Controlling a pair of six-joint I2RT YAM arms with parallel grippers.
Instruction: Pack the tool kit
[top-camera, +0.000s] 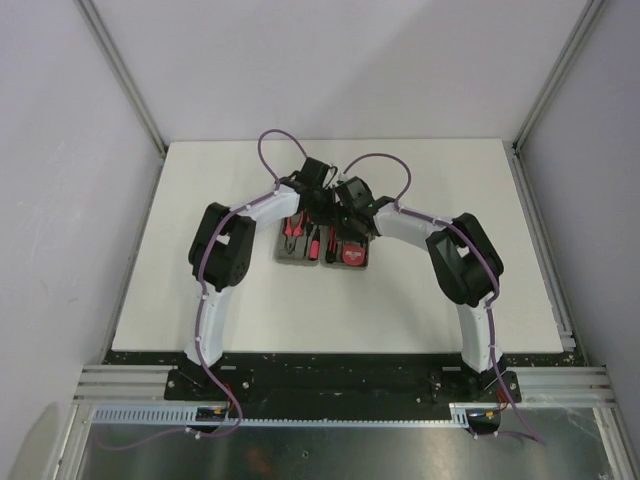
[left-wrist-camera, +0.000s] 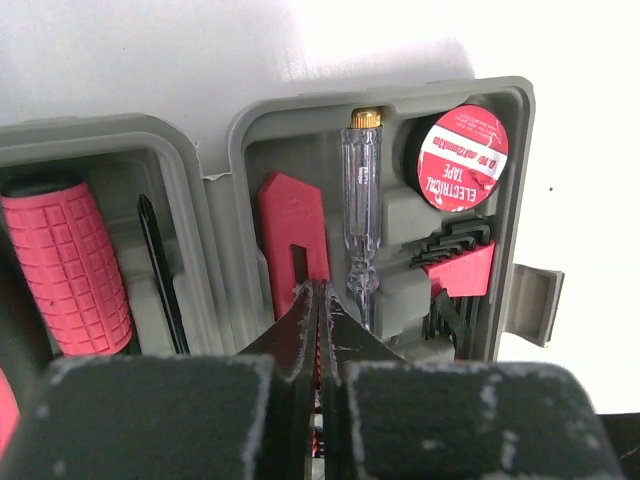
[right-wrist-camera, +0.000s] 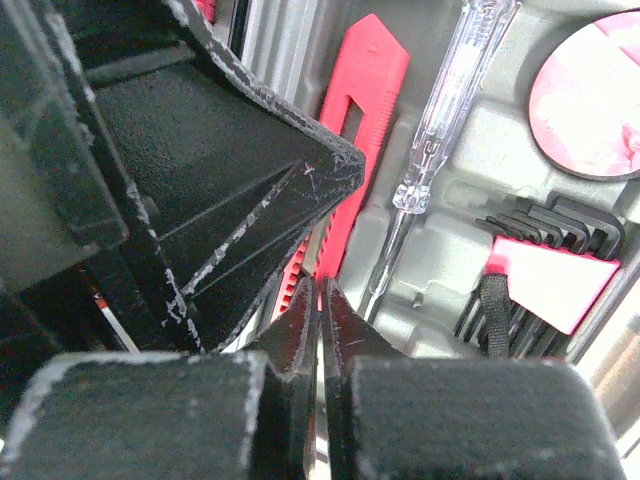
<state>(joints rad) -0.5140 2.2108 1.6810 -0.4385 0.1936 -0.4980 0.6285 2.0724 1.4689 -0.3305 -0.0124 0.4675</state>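
The grey tool kit case (top-camera: 300, 258) lies open on the white table, with red-and-black tools in its recesses. Both grippers hang close together over its middle. My left gripper (left-wrist-camera: 318, 292) is shut, its tips at the lower end of a red utility knife (left-wrist-camera: 290, 225) that lies in its recess. My right gripper (right-wrist-camera: 320, 288) is shut too, its tips at the same red utility knife (right-wrist-camera: 365, 110), right beside the left gripper's black fingers (right-wrist-camera: 220, 170). Next to the knife lie a clear tester screwdriver (left-wrist-camera: 362, 210), a roll of electrical tape (left-wrist-camera: 462, 158) and hex keys in a red holder (left-wrist-camera: 465, 268).
The case's other half holds a red ribbed handle (left-wrist-camera: 65, 265) and a thin black shaft (left-wrist-camera: 160, 270). A grey latch (left-wrist-camera: 535, 305) sticks out from the case's side. In the top view both arms arch over the case, and grey walls enclose the white table (top-camera: 185, 316).
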